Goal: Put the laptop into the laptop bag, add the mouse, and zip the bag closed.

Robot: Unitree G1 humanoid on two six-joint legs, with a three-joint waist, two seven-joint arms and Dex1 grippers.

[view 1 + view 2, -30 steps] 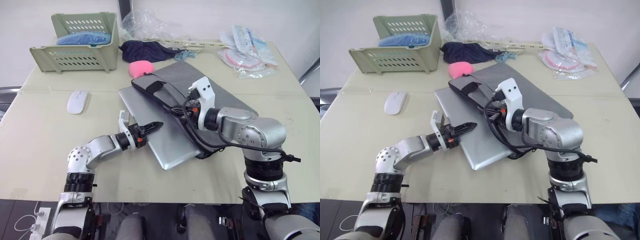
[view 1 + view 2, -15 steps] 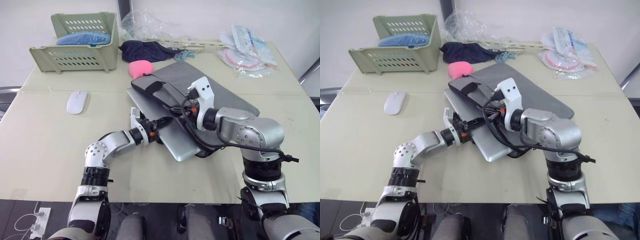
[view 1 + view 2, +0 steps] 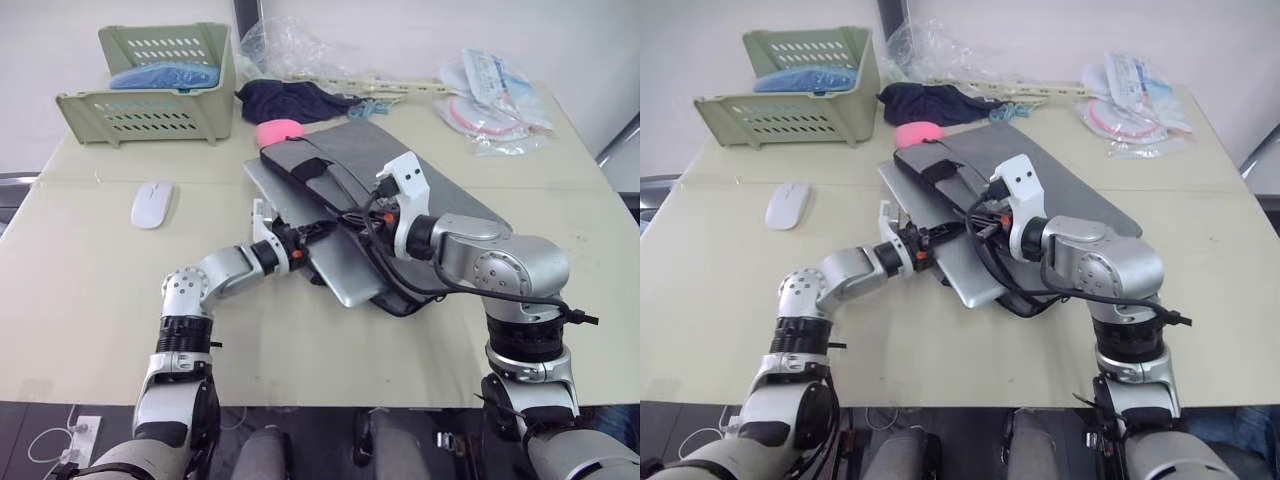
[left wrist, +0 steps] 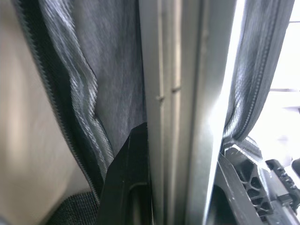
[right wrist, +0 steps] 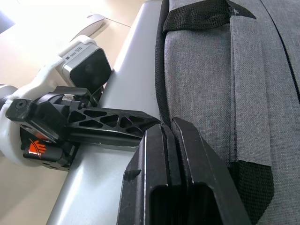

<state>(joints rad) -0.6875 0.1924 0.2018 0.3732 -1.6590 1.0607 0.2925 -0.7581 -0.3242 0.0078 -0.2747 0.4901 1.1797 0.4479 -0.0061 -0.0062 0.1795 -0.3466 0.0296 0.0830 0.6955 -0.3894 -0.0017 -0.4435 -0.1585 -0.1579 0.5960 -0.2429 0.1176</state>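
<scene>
Silver metal laptop (image 3: 330, 262), a thin slab with rounded corners, lies partly inside the grey fabric laptop bag (image 3: 420, 180), its near corner and long left edge still jutting out of the open mouth onto the beige table (image 3: 80, 290). The left pincer (image 3: 312, 232) is pinched on that long edge, one black finger (image 4: 129, 183) against the slab's face and the other on the far face, with the bag's zipper lip to either side. Just right of it, touching tip to tip, the right pincer (image 5: 165, 129) is pressed together on the bag's black upper rim, holding the mouth up. The small white oval mouse (image 3: 152, 203) lies well left of the left pincer on bare table, with open room around it. Beyond the mouse stands a pale green slotted plastic basket (image 3: 150, 110); a pink rounded toy (image 3: 280, 131) touches the bag's far end.
</scene>
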